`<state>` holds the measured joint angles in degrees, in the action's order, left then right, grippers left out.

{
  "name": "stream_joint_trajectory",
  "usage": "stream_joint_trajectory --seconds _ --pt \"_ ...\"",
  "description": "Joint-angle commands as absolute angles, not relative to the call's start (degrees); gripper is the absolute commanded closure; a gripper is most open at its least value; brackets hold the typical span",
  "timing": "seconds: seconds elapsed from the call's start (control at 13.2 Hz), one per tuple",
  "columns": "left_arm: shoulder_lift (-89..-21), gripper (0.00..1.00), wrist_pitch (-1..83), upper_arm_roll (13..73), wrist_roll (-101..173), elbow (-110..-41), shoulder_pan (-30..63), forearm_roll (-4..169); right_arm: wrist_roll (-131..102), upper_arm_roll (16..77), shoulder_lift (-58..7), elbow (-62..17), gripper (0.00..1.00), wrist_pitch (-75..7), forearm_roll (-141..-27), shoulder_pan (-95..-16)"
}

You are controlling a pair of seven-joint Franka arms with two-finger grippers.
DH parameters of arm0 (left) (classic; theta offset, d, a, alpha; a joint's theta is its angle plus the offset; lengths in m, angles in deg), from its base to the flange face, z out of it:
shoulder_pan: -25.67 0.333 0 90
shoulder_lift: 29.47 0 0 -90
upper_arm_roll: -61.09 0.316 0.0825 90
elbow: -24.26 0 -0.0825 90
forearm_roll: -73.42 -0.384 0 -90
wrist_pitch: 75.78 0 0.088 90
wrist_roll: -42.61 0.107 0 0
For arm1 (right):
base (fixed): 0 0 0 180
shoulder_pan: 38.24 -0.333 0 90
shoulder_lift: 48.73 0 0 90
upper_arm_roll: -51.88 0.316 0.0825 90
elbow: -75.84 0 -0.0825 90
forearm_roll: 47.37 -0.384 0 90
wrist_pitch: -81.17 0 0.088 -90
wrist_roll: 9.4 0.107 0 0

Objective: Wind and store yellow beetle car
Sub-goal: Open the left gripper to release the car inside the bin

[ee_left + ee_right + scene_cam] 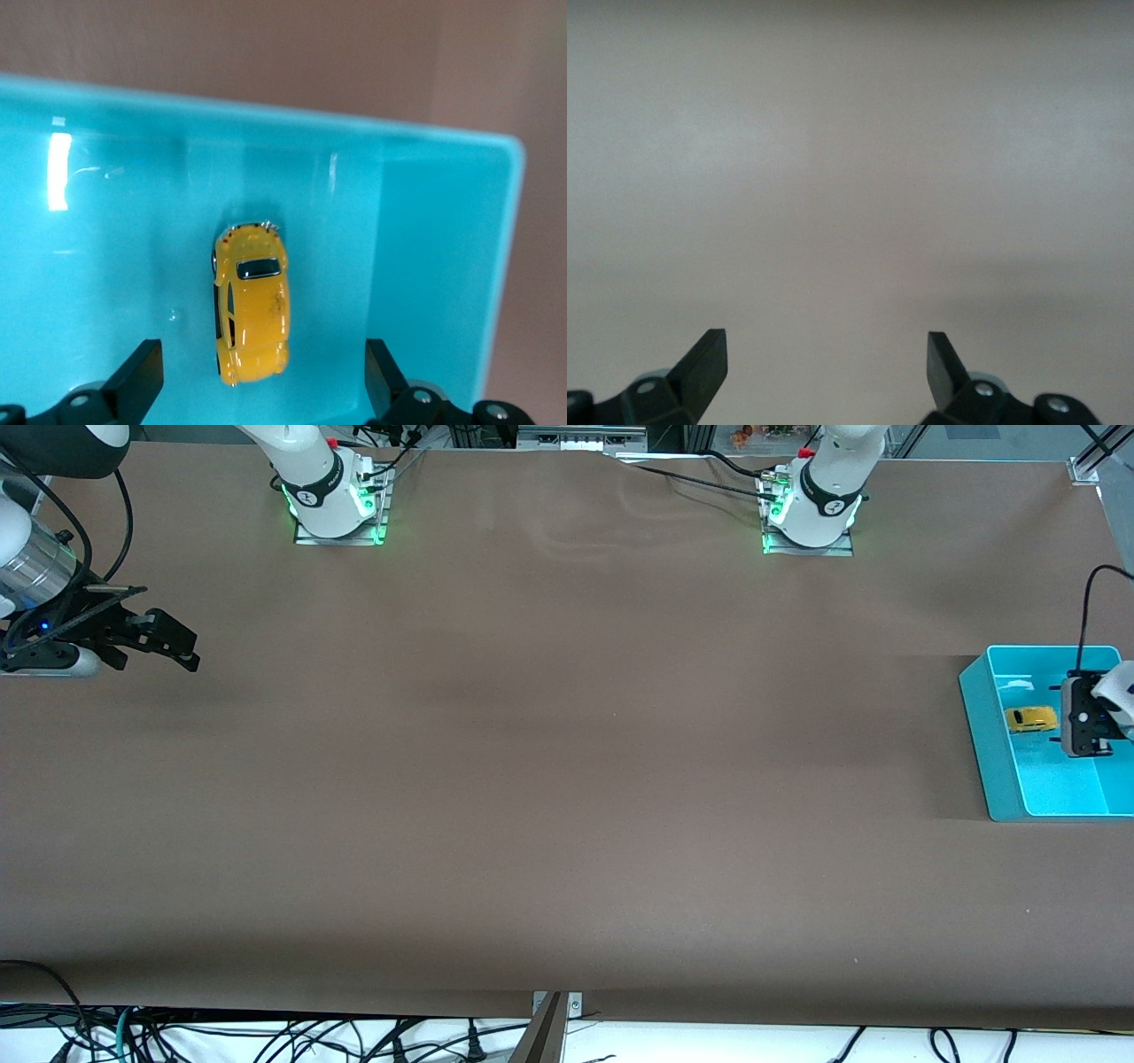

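The table (549, 779) is one wide brown sheet, and my work sits at the left arm's end of it, where a single teal bin (988, 735) holds the one car (1032, 718) on its floor, near the wall toward the table's middle. My left gripper (1086, 731) hangs inside the bin just beside the car, jaws spread wide with nothing between them; in its wrist view the car (252, 313) lies flat on the teal floor (106, 266) with a fingertip (142, 376) well clear on each side. I judge the storing step done, so the job now is to leave cleanly: I want to lift straight up, keep the jaws wide, and avoid brushing the car or the bin's walls, since a nudge could set wound wheels rolling. My right gripper (168, 642) waits over bare table at the right arm's end, also wide open and empty (826, 354). Count: one table, one bin, two grippers, one car.
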<state>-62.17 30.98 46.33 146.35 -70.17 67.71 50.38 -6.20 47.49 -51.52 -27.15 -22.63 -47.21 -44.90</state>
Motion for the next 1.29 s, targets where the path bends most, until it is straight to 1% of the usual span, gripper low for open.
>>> stream_joint_trajectory --seconds 0.0,0.15,0.23,0.3,0.53,0.61,0.76,0.91,1.06,1.21 --pt "-56.5 0.0 18.7 40.3 140.1 -65.9 67.7 51.0 -7.1 47.6 -51.2 -25.8 0.0 -21.4 -47.0 -44.6" --pt "-56.4 0.0 8.8 34.0 131.7 -58.5 67.7 51.0 -7.1 47.6 -51.2 -25.8 0.0 -21.5 -47.0 -44.7" --pt "-56.4 0.0 5.1 30.6 126.8 -55.7 67.7 51.5 -7.1 47.6 -51.2 -25.8 0.0 -21.5 -47.1 -44.6" --pt "-56.4 0.0 3.2 28.4 121.3 -53.9 67.7 53.8 -7.1 47.6 -51.2 -25.8 0.0 -21.5 -47.2 -44.6" --pt "-55.4 0.0 -2.9 25.2 105.9 -51.1 66.6 61.8 -7.1 47.5 -51.2 -25.8 0.0 -21.5 -47.3 -44.6" --pt "-52.3 0.0 -2.7 25.6 101.2 -51.7 62.6 62.5 -7.1 47.5 -51.2 -25.8 0.0 -21.5 -47.3 -44.6" --pt "-49.1 0.0 -3.1 30.1 91.5 -51.7 56.0 64.0 -7.1 47.6 -51.1 -25.8 0.0 -21.5 -47.3 -44.6" --pt "-45.7 0.0 -1.9 37.2 79.5 -52.4 48.6 71.4 -7.1 47.6 -51.1 -25.8 0.0 -21.5 -47.3 -44.6" --pt "-39.4 0.0 3.0 43.5 70.4 -59.3 41.9 74.6 -7.1 47.5 -51.1 -25.8 0.0 -21.5 -47.3 -44.6" --pt "-35.0 0.0 8.8 47.4 69.5 -64.8 38.2 74.8 -7.1 47.5 -51.1 -25.8 0.0 -21.5 -47.3 -44.6"
